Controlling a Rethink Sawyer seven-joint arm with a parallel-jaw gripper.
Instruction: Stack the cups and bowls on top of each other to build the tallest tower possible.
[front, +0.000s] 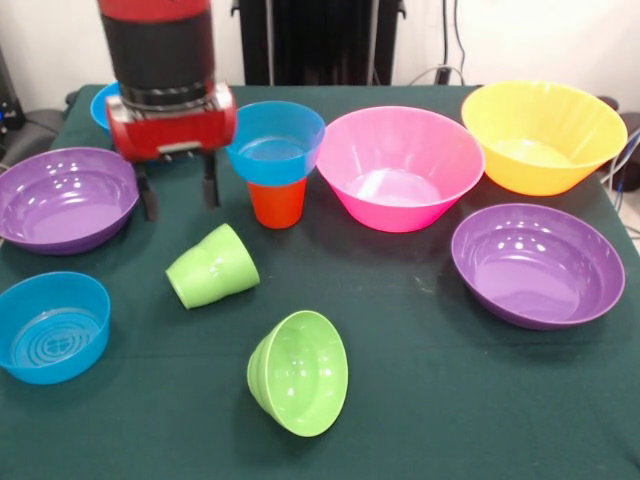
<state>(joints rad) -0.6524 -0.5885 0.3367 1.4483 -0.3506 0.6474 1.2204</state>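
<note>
The tower is an upright orange cup (277, 203) with a blue bowl (275, 142) resting on its rim. My gripper (179, 192) hangs just left of it, open and empty, fingertips well above the cloth. A lime green cup (212, 266) lies on its side in front of the gripper. A small lime green bowl (298, 372) sits tilted near the front. A pink bowl (400, 165) stands right of the tower, a yellow-orange bowl (543, 135) at the far right. Purple bowls sit at right (537, 262) and left (65, 198). A blue bowl (50, 325) is front left.
Another blue bowl (103, 103) shows partly behind the arm at the far left. All stands on a dark green cloth-covered table (430, 400). Black equipment and cables stand behind the table's far edge.
</note>
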